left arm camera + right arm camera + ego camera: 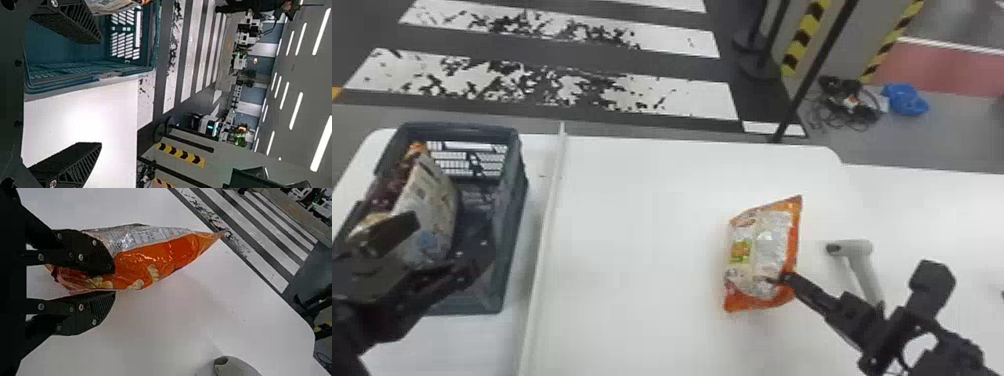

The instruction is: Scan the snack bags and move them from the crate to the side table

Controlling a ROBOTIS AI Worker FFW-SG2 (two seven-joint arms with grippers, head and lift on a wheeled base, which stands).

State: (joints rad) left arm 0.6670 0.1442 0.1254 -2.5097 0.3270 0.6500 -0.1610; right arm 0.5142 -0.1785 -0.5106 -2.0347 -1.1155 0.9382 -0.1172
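Note:
My left gripper [438, 249] stands open over the grey crate [511, 225] at the left, its fingers near a beige snack bag [432, 205] that leans beside a darker bag [389, 186]. In the left wrist view the left gripper [88, 93] has its fingers wide apart, with the crate [94, 76] and a bag's edge [113, 5] beyond. On the right part of the white table, my right gripper [781, 280] is shut on the lower right edge of an orange and silver bag [762, 250]. The right wrist view has this bag [156, 260] between the right gripper's fingers [111, 282].
A light grey handheld scanner [864, 267] lies on the white table [632, 250], just right of the orange bag. A raised white strip [544, 230] crosses the table between crate and bag. Behind are a dark pole [814, 70] and cables on the floor [849, 105].

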